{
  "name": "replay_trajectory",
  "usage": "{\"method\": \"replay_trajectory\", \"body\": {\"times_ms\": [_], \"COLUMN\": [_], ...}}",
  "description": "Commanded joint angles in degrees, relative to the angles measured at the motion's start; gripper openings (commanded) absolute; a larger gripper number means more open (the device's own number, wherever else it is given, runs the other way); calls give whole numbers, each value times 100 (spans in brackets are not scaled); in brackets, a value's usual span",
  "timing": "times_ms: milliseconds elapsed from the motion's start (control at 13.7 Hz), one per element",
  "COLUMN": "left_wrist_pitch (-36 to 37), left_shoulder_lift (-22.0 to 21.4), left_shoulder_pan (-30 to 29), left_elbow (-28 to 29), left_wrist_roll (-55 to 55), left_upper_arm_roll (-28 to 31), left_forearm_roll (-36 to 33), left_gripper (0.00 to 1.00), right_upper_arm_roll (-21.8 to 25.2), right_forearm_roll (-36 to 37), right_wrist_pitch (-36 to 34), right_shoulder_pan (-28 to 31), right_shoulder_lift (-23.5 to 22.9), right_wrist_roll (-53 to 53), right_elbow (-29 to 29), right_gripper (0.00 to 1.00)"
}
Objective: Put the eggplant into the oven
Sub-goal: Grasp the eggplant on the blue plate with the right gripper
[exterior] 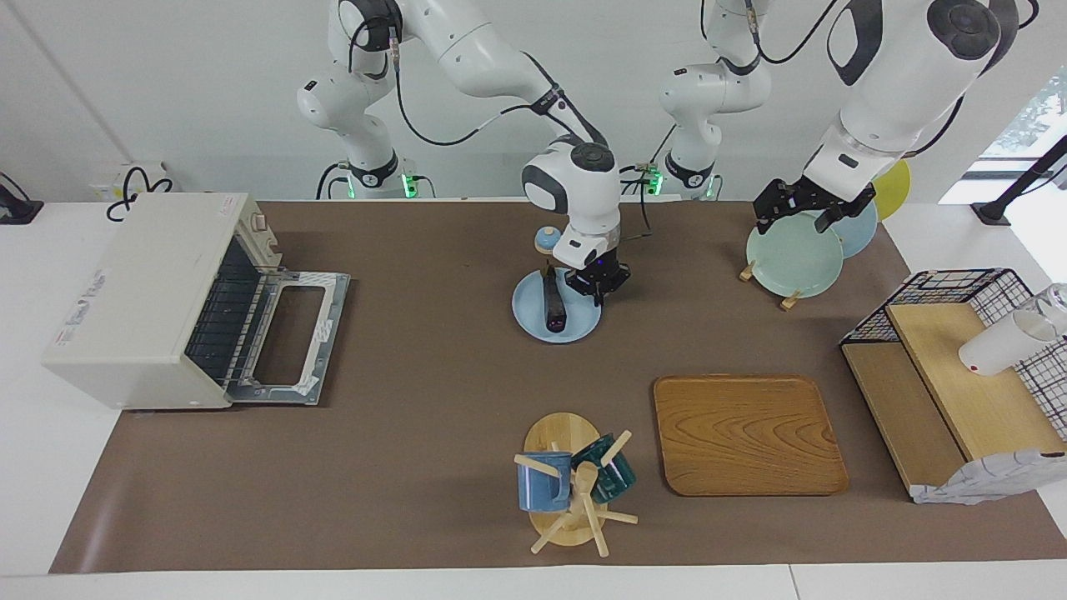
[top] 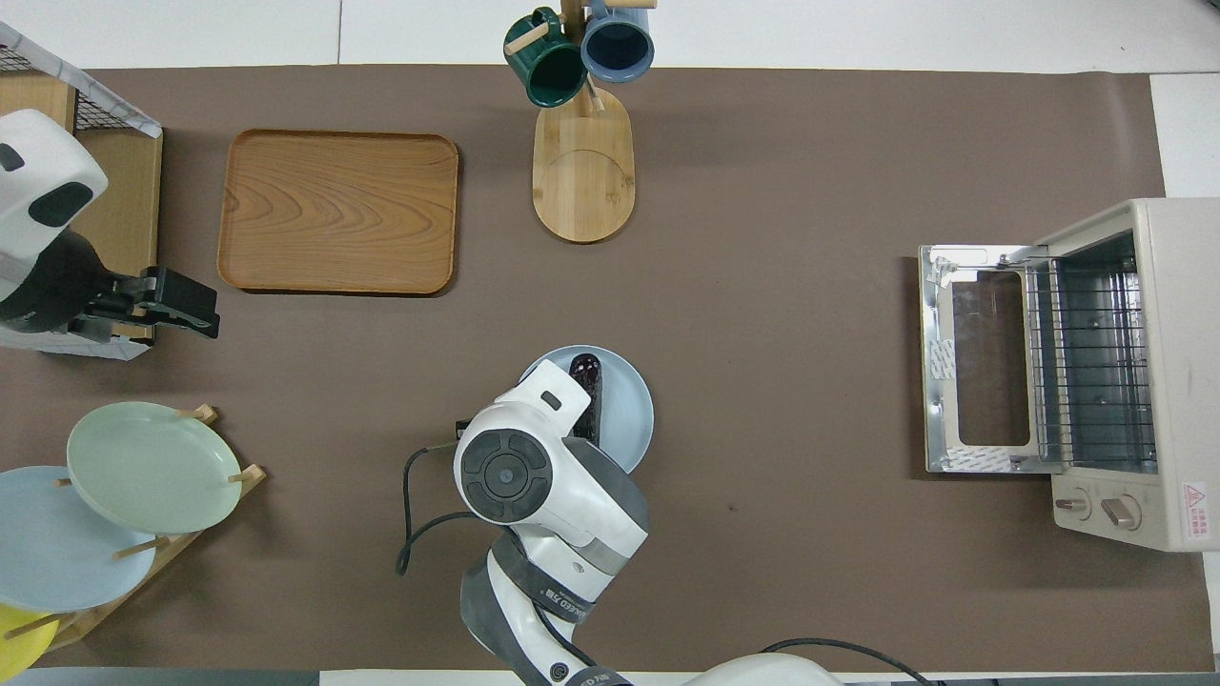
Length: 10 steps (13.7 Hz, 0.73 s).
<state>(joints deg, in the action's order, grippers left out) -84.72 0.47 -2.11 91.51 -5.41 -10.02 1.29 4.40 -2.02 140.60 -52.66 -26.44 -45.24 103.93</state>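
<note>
While the toaster oven (exterior: pixel 158 300) sits with its door (exterior: pixel 288 337) folded down flat at the right arm's end of the surface (exterior: pixel 417 433), wire rack exposed, the eggplant (exterior: pixel 551 307) lies on a pale blue plate (exterior: pixel 533 327) mid-surface, well apart from the oven.

Right gripper (exterior: pixel 597 287): down at the plate's rim beside the eggplant, fingertips together. It appears clamped on the plate edge rather than on the eggplant; the overhead view hides the contact under the wrist.

Left gripper (exterior: pixel 802 207): jaws apart, holding nothing, hanging between the green plate (exterior: pixel 792 262) in the wooden dish rack and the wooden tray; this arm waits.

Risks, as judged:
- If the grip is on the rim, any lift or drag tilts the plate; the long, round eggplant could roll off onto the surface.
- A thin glazed rim may slip out of the fingertips.
- The carry to the oven is long; the plate could clip the lowered door or catch on the rack.
- A small blue knob-like object (exterior: pixel 546 240) lies just nearer the robots than the plate and could be knocked by the wrist.
</note>
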Motion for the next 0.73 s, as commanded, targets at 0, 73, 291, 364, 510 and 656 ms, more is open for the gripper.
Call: {"method": "replay_trajectory", "body": {"times_ms": [0, 73, 291, 364, 510, 656], "left_wrist_pitch": [17, -18, -88, -106, -106, -106], "left_shoulder_lift": [-21, -20, -55, -64, -82, -91], "left_shoulder_pan": [-87, -140, -167, -175, -193, -210], "left_elbow": [-99, -99, -64, -46, -20, -11], "left_wrist_roll": [58, 58, 58, 58, 23, 23], "left_upper_arm_roll": [18, -9, -35, -26, -18, 9], "left_forearm_roll": [-94, -85, -68, -68, -68, -68], "left_gripper": [100, 100, 100, 100, 100, 100], "right_upper_arm_roll": [-9, -18, -18, 0, 70, 61], "right_forearm_roll": [96, 384, 992, 1002, 1046, 1063], "right_wrist_pitch": [-564, -1125, -2288, -2456, -2834, -3133], "right_shoulder_pan": [10, 45, 98, 107, 255, 746], "right_shoulder_lift": [96, 87, 60, 69, 340, 840], "right_wrist_roll": [295, 366, 498, 559, 638, 1172], "right_elbow": [-55, -388, -1032, -1051, -972, -684], "right_gripper": [0, 0, 0, 0, 0, 0]}}
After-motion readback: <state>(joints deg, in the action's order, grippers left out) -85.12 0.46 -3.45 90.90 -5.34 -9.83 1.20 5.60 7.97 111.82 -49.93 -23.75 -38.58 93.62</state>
